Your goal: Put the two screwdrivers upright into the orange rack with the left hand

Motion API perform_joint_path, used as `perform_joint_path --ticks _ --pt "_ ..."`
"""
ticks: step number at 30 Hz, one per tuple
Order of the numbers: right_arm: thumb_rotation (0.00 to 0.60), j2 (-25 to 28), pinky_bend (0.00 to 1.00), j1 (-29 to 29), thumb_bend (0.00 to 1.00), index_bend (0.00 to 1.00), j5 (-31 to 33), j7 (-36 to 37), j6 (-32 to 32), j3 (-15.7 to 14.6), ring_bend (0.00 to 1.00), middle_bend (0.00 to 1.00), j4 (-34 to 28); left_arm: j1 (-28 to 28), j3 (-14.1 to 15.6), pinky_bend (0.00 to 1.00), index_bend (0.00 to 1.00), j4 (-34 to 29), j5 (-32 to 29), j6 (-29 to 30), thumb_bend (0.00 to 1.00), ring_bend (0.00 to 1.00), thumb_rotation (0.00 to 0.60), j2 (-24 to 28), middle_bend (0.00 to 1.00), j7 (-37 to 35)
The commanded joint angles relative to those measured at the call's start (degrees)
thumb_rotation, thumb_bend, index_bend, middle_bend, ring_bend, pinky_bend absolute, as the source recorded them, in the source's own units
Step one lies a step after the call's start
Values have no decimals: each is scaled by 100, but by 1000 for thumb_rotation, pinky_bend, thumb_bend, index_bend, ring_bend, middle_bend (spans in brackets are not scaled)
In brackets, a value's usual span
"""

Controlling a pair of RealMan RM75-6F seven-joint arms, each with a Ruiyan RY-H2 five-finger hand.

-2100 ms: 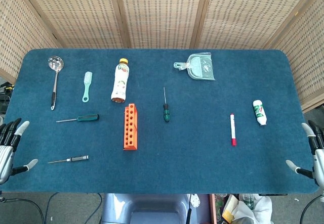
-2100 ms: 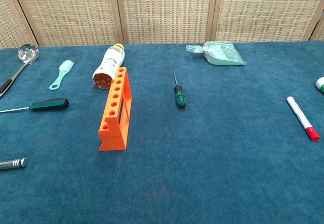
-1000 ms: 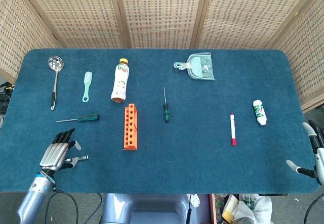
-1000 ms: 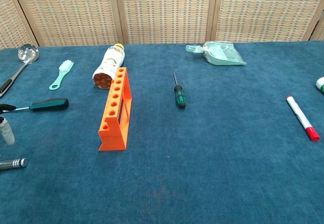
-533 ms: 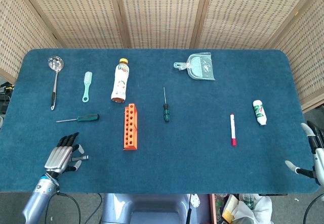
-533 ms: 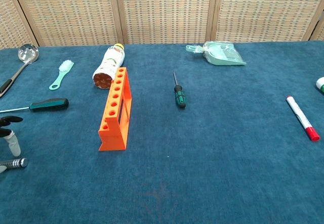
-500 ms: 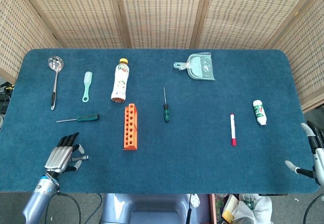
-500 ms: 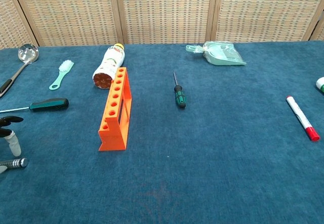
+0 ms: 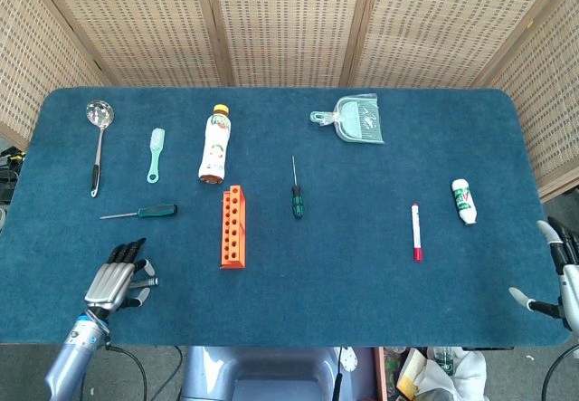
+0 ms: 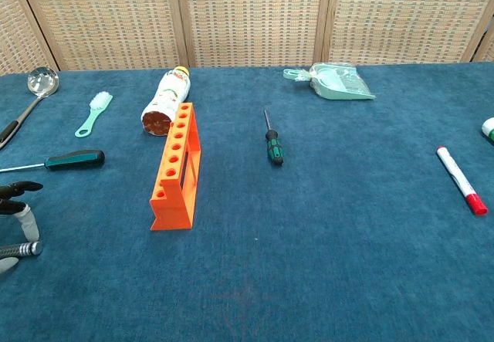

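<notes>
The orange rack (image 9: 232,227) (image 10: 177,166) stands empty left of the table's middle. A green-handled screwdriver (image 9: 145,212) (image 10: 68,160) lies to its left, and a shorter green one (image 9: 296,197) (image 10: 272,146) to its right. A thin silver-handled screwdriver (image 9: 148,281) (image 10: 20,248) lies flat near the front left edge. My left hand (image 9: 116,279) (image 10: 17,207) hovers over its shaft, covering most of it, with a finger and the thumb either side of the handle, apart from it. My right hand (image 9: 556,279) rests open at the front right corner.
Along the back lie a ladle (image 9: 97,138), a mint brush (image 9: 156,154), a lying bottle (image 9: 214,144) just behind the rack, and a dustpan (image 9: 355,119). A red marker (image 9: 416,231) and a small white bottle (image 9: 463,201) lie to the right.
My left hand came in from the table's left edge and settled over the silver-handled screwdriver, which still lies flat. Nothing else moved.
</notes>
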Motion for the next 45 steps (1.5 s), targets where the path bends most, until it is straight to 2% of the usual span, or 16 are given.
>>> perform_joint_path --ticks 1,3,8,16,23,28,32,37,41,45 --pt "600 3 0 1 0 0 8 5 -7 1 0 0 0 -10 0 0 435 23 -34 -38 365 0 600 -19 0 29" --pt "600 5 0 3 0 0 10 22 -13 1 0 0 -2 -17 -2 0 457 28 -35 -54 365 0 600 -30 0 11" --pt "600 12 0 5 0 0 20 60 -22 6 0 0 5 18 -25 0 629 75 -1 46 383 0 600 -66 0 -38" --pt "600 18 0 5 0 0 5 85 -25 -4 0 0 6 -6 -140 0 665 -90 124 126 389 0 600 104 0 -383" --pt "600 11 0 9 0 0 17 61 -32 -1 0 0 5 -260 -362 0 673 -889 719 -26 416 0 600 935 0 -1823" --pt "600 -1 0 21 0 0 26 23 -60 -6 0 0 3 -493 -625 0 688 -1488 1665 373 464 0 600 1621 0 -3562" --pt "600 -7 0 23 0 0 26 9 -64 -9 0 0 -2 -768 -746 0 694 -1852 2079 420 476 0 600 2023 0 -4855" --pt "600 -7 0 25 0 0 48 20 -68 2 0 0 4 -1004 -924 0 694 -2058 2120 477 476 0 600 2073 0 -5193" --pt "600 4 0 26 0 0 75 55 -77 15 0 0 17 -1292 -962 0 694 -2289 2076 198 476 0 600 2098 0 -5784" --pt "600 7 0 34 0 0 88 91 -98 22 0 0 35 -1549 -989 0 693 -2144 2009 7 476 0 600 1868 0 -6199"
